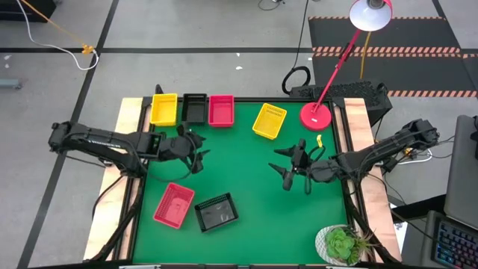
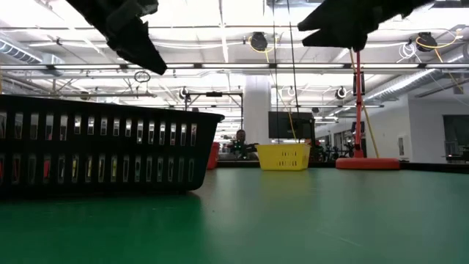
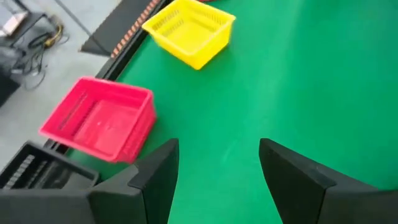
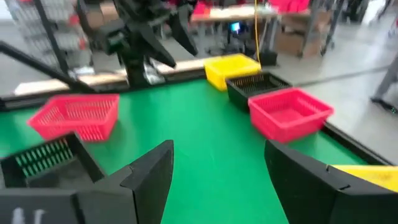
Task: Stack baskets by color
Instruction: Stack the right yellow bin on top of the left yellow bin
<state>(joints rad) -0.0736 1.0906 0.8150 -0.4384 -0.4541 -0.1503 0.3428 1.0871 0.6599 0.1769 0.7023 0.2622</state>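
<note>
Along the far edge of the green table stand a yellow basket, a black one and a pink-red one. A second yellow basket sits askew to their right. Near the front lie another pink-red basket and a black basket. My left gripper hovers open above the table's left middle, and its wrist view shows the pink-red basket and the yellow basket ahead. My right gripper hovers open at the right middle, pointing left.
A red lamp base stands at the far right of the table, its stem leaning back. A potted plant sits at the near right corner. Bare green mat lies between the two grippers.
</note>
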